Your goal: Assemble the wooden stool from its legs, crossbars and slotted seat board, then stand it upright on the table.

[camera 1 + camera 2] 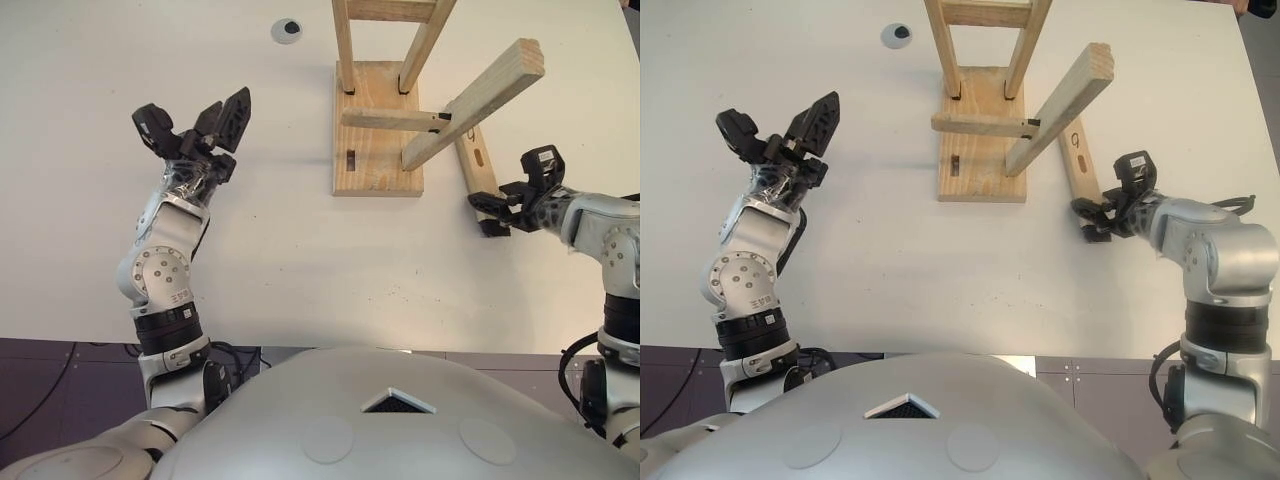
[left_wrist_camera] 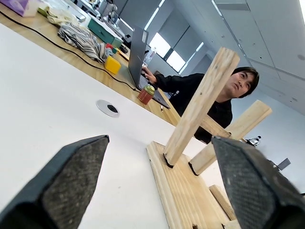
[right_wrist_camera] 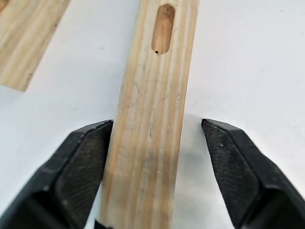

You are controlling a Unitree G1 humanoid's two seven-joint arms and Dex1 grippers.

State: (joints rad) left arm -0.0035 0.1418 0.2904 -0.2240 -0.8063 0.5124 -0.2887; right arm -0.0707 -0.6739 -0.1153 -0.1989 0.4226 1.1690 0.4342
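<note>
The slotted seat board lies flat on the white table. Two legs joined by a crossbar stand in its far end. A third leg leans out to the right from the near corner, with a crossbar meeting it. A loose leg with an oval slot lies flat to the board's right. My right gripper is open, straddling that leg's near end; one finger touches its side, the other stands off. My left gripper is open and empty, raised left of the board.
A round cable grommet sits in the table at the far left of the stool parts. The table's front edge runs close to my body. Bare table surface lies between my left arm and the seat board.
</note>
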